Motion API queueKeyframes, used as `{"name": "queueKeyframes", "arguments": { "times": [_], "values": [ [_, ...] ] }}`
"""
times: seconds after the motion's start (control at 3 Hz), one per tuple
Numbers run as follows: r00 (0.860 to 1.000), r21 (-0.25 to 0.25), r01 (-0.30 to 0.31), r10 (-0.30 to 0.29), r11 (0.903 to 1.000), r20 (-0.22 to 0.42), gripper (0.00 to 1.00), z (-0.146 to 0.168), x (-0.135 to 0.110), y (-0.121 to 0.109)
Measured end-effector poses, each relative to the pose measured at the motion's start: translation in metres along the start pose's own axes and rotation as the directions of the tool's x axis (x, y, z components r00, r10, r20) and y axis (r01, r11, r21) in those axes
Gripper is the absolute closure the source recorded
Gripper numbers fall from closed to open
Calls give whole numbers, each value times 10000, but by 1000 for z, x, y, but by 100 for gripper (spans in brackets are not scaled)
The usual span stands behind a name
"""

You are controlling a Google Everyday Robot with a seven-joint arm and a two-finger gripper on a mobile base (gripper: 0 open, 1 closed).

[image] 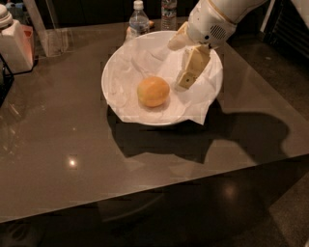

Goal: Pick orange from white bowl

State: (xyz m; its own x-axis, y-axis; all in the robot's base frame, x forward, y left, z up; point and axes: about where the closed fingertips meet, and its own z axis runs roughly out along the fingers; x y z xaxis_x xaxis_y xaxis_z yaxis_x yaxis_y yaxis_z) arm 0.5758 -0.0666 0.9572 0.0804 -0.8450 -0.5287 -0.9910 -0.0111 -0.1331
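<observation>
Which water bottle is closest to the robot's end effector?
The bottle whose cap is cut off. The end effector hangs over the white bowl's back right, just before it; the white-capped bottle stands farther left.
</observation>
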Motion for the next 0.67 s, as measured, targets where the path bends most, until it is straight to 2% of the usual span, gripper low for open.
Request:
{"name": "queueKeyframes", "arguments": {
  "times": [0.33, 0.67],
  "values": [
    [9997, -698, 65, -48, 9975, 254, 20, 26, -2, -6],
    [9991, -1300, 192, -141, 9913, 399, 17, 50, -8, -10]
  ]
}}
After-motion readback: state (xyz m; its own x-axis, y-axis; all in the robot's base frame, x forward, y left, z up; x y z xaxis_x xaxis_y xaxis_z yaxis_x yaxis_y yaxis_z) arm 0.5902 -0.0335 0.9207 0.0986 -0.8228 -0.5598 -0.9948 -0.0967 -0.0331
